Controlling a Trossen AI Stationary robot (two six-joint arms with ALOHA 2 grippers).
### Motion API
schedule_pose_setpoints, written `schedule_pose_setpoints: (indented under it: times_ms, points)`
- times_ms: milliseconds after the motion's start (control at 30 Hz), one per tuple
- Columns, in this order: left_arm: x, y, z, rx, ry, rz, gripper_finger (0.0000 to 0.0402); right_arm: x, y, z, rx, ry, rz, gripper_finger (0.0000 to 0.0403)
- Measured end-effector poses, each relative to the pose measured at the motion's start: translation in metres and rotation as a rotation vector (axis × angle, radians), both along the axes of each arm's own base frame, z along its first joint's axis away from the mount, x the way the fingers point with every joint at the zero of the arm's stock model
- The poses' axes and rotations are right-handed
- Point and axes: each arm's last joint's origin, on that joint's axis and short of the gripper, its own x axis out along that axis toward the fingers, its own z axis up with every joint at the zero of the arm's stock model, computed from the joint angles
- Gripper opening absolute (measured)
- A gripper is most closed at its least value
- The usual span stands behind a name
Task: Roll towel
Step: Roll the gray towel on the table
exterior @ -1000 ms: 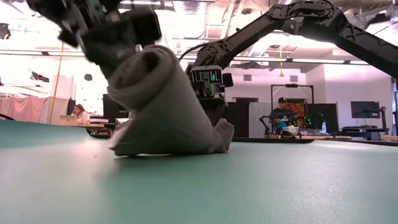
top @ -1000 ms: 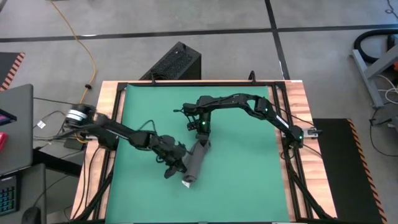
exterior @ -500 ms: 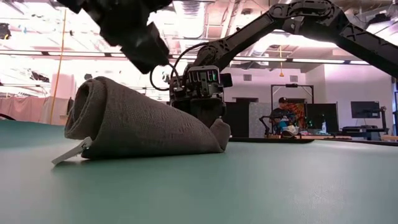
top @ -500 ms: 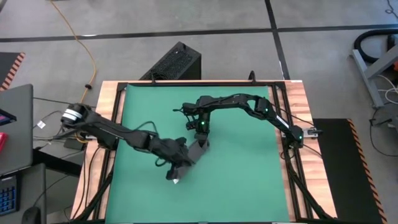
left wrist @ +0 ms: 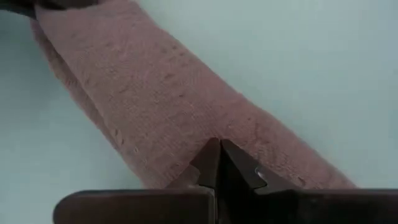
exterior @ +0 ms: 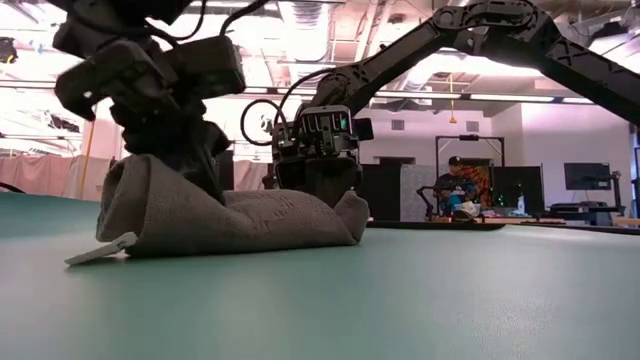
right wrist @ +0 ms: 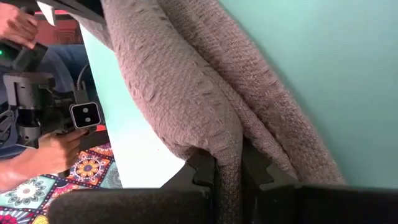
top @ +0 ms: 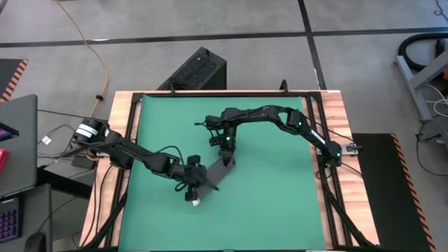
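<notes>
The dark grey towel (top: pixel 218 170) lies rolled into a tapering roll (exterior: pixel 260 220) on the green mat (top: pixel 280 196), near the middle. Its thick end, with the white tag (exterior: pixel 100 250), points toward the near left. My left gripper (left wrist: pixel 219 149) is shut and bears down on the roll near that thick end (top: pixel 198 180). At the roll's narrow far end, my right gripper (top: pixel 226 159) is shut on the cloth (right wrist: pixel 227 168). My left gripper presses its shut fingertips (left wrist: pixel 211 163) down on the top of the roll (left wrist: pixel 205 124), a little in from the thick tagged end, slanting down from the table's left. The roll lies on the mat and is dented under the fingers (exterior: pixel 195 180). My right gripper pinches a fold of cloth (right wrist: pixel 227 146) at the roll's narrow far end between its two fingers. The fingers slant down from the far side. That end rests on the mat (exterior: pixel 350 215), the cloth bunched in several layers.
The mat is bare to the right and near side of the towel. A wooden frame (top: pixel 336 105) borders the mat. A black box (top: pixel 199 68) stands beyond the far edge. A person's hands with a device (right wrist: pixel 43 143) show beyond the mat's edge.
The towel's thick end, raised off the mat a second ago, has dropped flat and swung toward the table's left; its narrow end stayed in my right gripper. My left gripper turned and came down on the roll, flattening it.
</notes>
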Motion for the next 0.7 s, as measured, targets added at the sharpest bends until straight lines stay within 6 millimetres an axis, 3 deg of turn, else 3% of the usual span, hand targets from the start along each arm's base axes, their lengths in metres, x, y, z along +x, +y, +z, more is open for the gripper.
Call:
schedule_pose_setpoints:
  times_ms: [333,533,700]
  points:
    - [-0.016,-0.008,-0.016,-0.04,0.011,0.044,0.0,-0.003,-0.006,0.008,-0.007,-0.025,0.005,0.0047]
    - [-0.017,-0.009,-0.016,-0.032,0.011,0.039,0.0,-0.008,-0.023,0.032,-0.125,-0.072,-0.016,0.0134]
    - [-0.017,-0.009,-0.016,-0.011,0.007,0.031,0.0,-0.02,-0.039,0.06,-0.235,-0.091,-0.035,0.0156]
